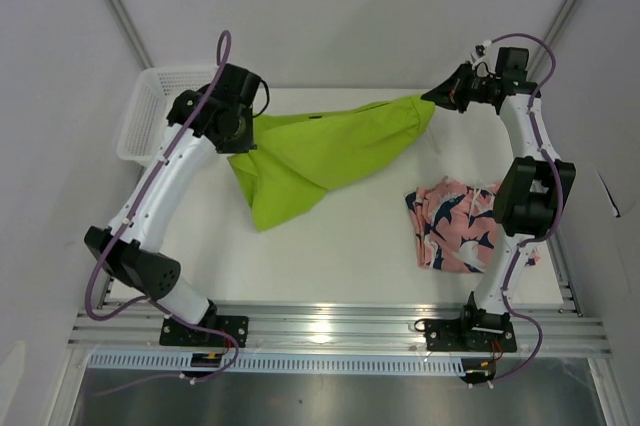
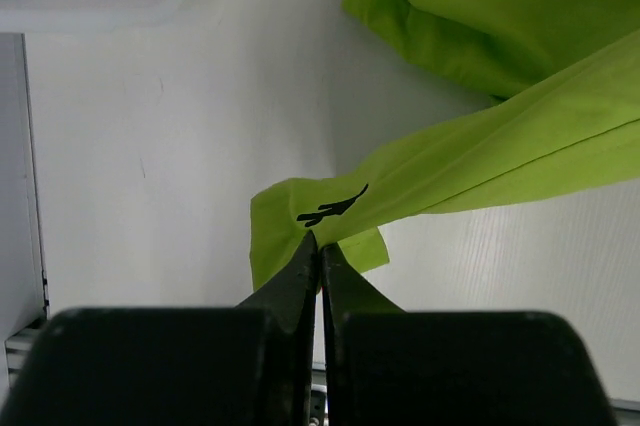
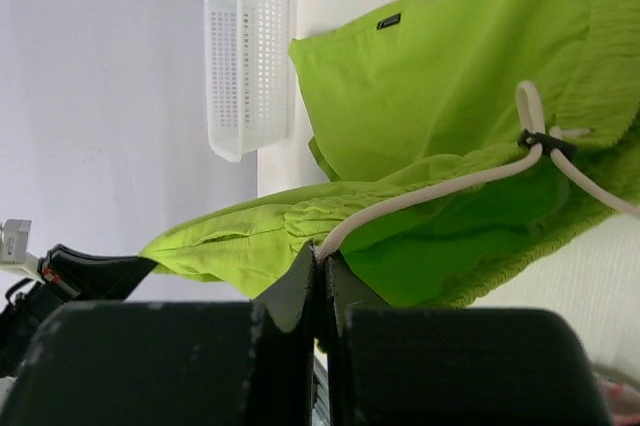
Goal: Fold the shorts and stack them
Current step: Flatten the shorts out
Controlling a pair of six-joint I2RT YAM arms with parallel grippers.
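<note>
Lime-green shorts (image 1: 320, 151) hung stretched between both arms above the table (image 1: 330, 276), centre toward 12 o'clock, with the slack part drooping toward 8. Left gripper (image 2: 320, 249) was clamped tight on a thin corner beside a black logo print (image 2: 332, 210). Right gripper (image 3: 320, 258) was pinched on the gathered waistband edge at 1 o'clock, where the white drawstring (image 3: 430, 191) ran in. Coral-pink shorts (image 1: 455, 226) lay in a compact, roughly folded patch at 4 o'clock, and the mesh basket (image 1: 150, 111) sat at 10.

My read: this was the fold step on the green pair. Keep tension even, lower both ends together so the cloth lands flat, and keep the drawstring out of the crease. Waistband looked ribbed and elastic; the rest was smooth, thin and limp.
</note>
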